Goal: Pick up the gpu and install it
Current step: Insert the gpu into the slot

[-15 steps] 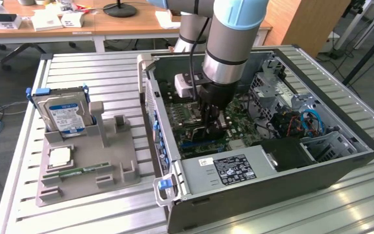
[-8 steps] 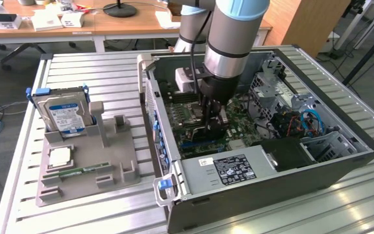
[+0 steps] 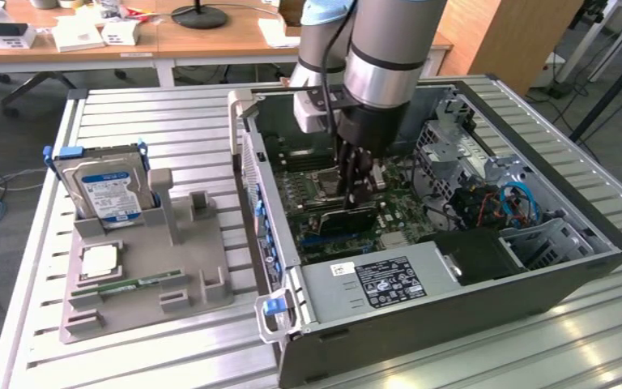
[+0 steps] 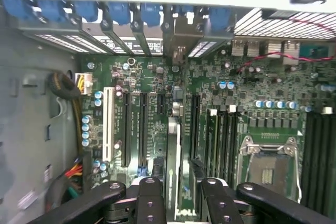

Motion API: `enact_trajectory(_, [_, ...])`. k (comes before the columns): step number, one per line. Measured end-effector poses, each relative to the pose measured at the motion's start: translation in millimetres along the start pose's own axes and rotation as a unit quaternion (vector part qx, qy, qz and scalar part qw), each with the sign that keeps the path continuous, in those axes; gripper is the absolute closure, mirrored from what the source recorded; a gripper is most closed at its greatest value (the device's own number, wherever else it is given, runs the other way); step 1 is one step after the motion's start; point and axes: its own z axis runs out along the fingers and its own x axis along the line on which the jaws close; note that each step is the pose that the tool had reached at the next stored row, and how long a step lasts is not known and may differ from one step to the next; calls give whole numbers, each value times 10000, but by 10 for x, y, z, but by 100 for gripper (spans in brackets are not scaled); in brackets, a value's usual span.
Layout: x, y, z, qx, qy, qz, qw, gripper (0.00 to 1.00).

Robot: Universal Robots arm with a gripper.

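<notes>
My gripper (image 3: pixel 356 193) reaches down into the open computer case (image 3: pixel 570 267), over the motherboard (image 3: pixel 311 174). The gpu (image 3: pixel 343 220), a thin dark card, stands on edge just below the fingers, low against the board. In the wrist view the gpu (image 4: pixel 174 166) is seen edge-on, running from between my fingers (image 4: pixel 149 200) toward the case's rear slot openings. It lines up with the expansion slots (image 4: pixel 142 129). My gripper (image 4: pixel 181 203) is shut on the card.
A grey parts holder (image 3: pixel 198 284) on the table at the exterior view's left carries a silver hard drive (image 3: pixel 100 186), a CPU chip (image 3: pixel 100 259) and a green memory stick (image 3: pixel 127 286). Inside the case are the power supply (image 3: pixel 387 279), the CPU socket (image 4: pixel 268 166) and blue slot latches (image 4: pixel 128 11).
</notes>
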Motion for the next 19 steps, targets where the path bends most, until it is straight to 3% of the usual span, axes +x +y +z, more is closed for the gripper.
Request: enact_trajectory(19, [-9,-4,-576,12,0,0,10000,67])
